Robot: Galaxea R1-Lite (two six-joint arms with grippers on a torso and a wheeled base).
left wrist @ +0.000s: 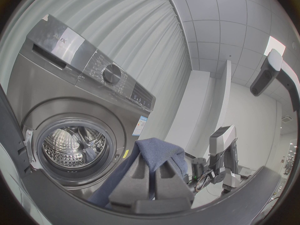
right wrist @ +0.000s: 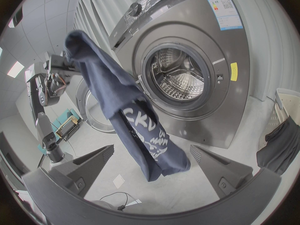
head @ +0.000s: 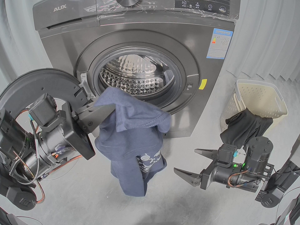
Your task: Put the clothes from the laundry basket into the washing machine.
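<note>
Head view: left hand (head: 110, 109) pinches limp navy shirt (head: 134, 127), seemingly cotton.

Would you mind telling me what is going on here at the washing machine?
Its left pincer grips a navy shirt in front of the washing machine, whose door stands open; the shirt hangs outside the drum, not yet in. The right pincer is open and empty, low near the laundry basket, where a black garment drapes over the rim.
</note>
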